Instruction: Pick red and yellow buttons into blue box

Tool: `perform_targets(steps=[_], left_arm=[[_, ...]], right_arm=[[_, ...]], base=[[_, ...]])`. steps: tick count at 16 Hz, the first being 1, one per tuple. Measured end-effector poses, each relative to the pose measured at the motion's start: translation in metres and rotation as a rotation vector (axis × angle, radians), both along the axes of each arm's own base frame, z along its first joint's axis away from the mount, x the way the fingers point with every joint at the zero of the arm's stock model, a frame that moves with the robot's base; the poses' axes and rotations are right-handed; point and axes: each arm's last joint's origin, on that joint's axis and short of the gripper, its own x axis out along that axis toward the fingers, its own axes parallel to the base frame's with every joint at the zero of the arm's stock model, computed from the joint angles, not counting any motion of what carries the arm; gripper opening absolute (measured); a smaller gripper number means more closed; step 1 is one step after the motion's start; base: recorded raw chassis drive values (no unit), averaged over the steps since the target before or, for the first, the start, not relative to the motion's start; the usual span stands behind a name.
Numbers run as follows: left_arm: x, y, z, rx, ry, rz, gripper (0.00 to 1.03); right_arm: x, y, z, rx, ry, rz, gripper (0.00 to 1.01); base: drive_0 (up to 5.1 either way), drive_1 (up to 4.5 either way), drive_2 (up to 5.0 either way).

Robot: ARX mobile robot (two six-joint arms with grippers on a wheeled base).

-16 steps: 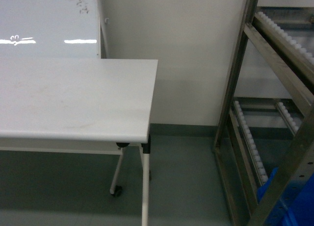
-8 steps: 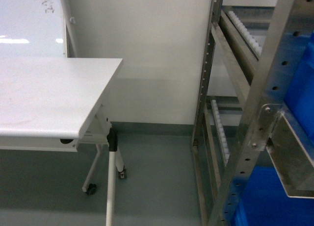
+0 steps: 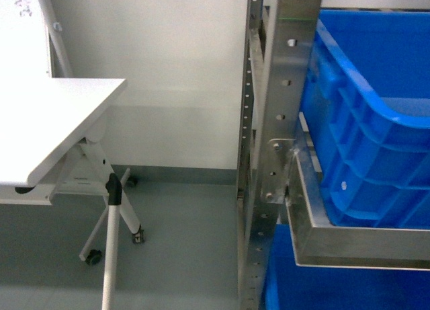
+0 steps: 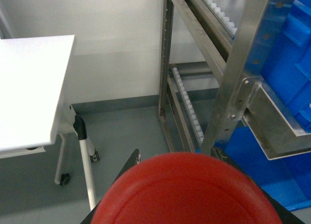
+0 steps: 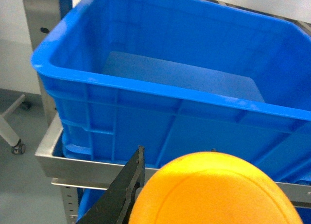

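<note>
The red button point(image 4: 187, 192) fills the bottom of the left wrist view, and my left gripper point(image 4: 178, 158) is shut on it, a black finger showing on each side of the dome. My right gripper point(image 5: 176, 158) is shut on the yellow button point(image 5: 214, 192) in the same way. That yellow cap hangs just in front of the blue box point(image 5: 136, 122), below its rim. The blue box point(image 3: 363, 142) sits on a steel rack shelf at the right of the head view, and its inside looks bare. Neither gripper shows in the head view.
The steel rack point(image 3: 269, 122) has perforated uprights and a shelf rail point(image 3: 356, 246) under the box. A second blue crate point(image 3: 322, 290) sits lower in the rack. A white folding table point(image 3: 47, 122) on castors stands left, with grey floor point(image 3: 181, 243) between it and the rack.
The head view has swung right. The white table has slid to the left edge, and the rack with the blue box has come into view on the right.
</note>
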Motion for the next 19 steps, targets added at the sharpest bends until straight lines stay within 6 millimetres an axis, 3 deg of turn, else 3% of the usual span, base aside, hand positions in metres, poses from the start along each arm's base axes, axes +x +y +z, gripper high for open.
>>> perform_targets(steps=[19], left_arm=[[0.0001, 0.0, 0.0001, 0.0, -0.001, 0.0, 0.34]], right_arm=[[0.0, 0.0, -0.0001, -0.001, 0.001, 0.0, 0.34]], base=[[4.9, -3.32, -1.4]])
